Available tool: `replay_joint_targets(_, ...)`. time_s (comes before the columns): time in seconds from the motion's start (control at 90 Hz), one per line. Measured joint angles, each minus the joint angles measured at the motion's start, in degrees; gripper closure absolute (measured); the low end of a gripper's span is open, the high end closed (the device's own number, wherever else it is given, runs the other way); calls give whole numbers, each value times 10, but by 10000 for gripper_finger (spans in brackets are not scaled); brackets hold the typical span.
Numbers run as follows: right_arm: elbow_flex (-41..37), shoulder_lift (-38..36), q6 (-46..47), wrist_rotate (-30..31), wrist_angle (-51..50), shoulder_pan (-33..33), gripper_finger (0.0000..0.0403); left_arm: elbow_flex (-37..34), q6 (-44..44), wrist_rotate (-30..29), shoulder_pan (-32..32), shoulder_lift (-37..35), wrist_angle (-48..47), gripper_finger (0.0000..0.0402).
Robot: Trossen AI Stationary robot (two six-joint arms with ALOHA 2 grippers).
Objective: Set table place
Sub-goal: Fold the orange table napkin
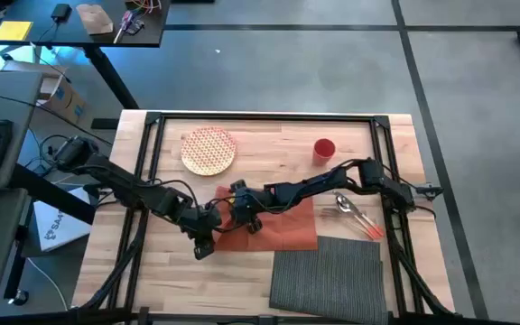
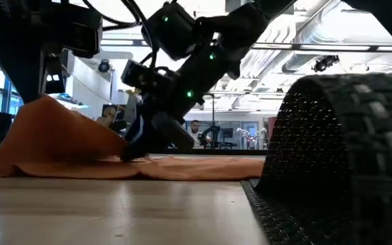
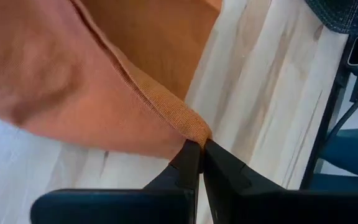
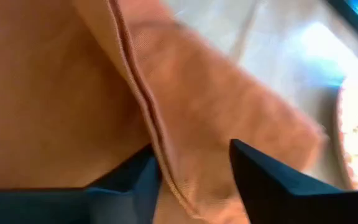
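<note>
We log: dark grey ribbed rect. placemat (image 1: 326, 272) on light plank counter (image 1: 179, 280), one end curled up, near front edge. Left claw (image 3: 198, 151) clamped on orange cloth napkin (image 1: 283, 226) edge. Right claw (image 4: 191, 168) apart, w/ napkin fold between fingers.

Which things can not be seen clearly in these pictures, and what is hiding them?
- Right pincer: whether it pinches the orange napkin is unclear; the right wrist view is blurred.
- Cutlery: too small in the high view to tell the pieces apart.
- Plate and red cup: missing in the low view, behind the raised placemat and napkin.
- Left pincer: shut on the napkin's corner.
</note>
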Motion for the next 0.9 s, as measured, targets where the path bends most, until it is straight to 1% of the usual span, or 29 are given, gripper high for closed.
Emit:
replay_joint_targets(0.089,25,0,75,6,-51,0,361,23,-3,-28,-12,-1,-79,401)
replay_joint_targets(0.111,34,0,93,10,-69,0,376,31,-6,-39,-15,-1,-101,401)
replay_joint_targets(0.144,49,0,116,14,-94,-1,388,45,-9,-56,-19,-1,-132,401)
replay_joint_targets(0.211,85,-4,145,30,-142,-2,396,73,-12,-97,-25,-6,-196,401)
replay_joint_targets(0.267,117,-11,147,42,-192,-2,400,97,-15,-133,-27,-10,-241,401)
replay_joint_targets(0.367,199,-35,153,54,-291,-5,402,154,-17,-200,-24,-20,-334,401)
replay_joint_targets(0.5,350,-54,206,66,-485,-19,403,246,-31,-300,-14,-35,-463,401)
replay_joint_targets(0.567,435,-54,237,69,-579,-27,403,299,-22,-348,-10,-45,-497,401)
replay_joint_targets(0.6,469,-55,258,76,-609,-30,403,324,-10,-370,-7,-49,-507,401)
replay_joint_targets(0.644,460,-83,278,79,-609,-33,403,357,12,-393,-3,-53,-513,401)
replay_joint_targets(0.689,424,-123,293,66,-607,-37,403,391,37,-414,-1,-56,-510,401)
replay_joint_targets(0.744,404,-162,322,47,-613,-40,403,431,73,-432,2,-57,-504,401)
replay_joint_targets(0.844,404,-207,369,16,-643,-38,403,488,149,-449,5,-58,-455,401)
replay_joint_targets(0.9,412,-222,381,-18,-648,-34,403,512,193,-446,5,-57,-425,401)
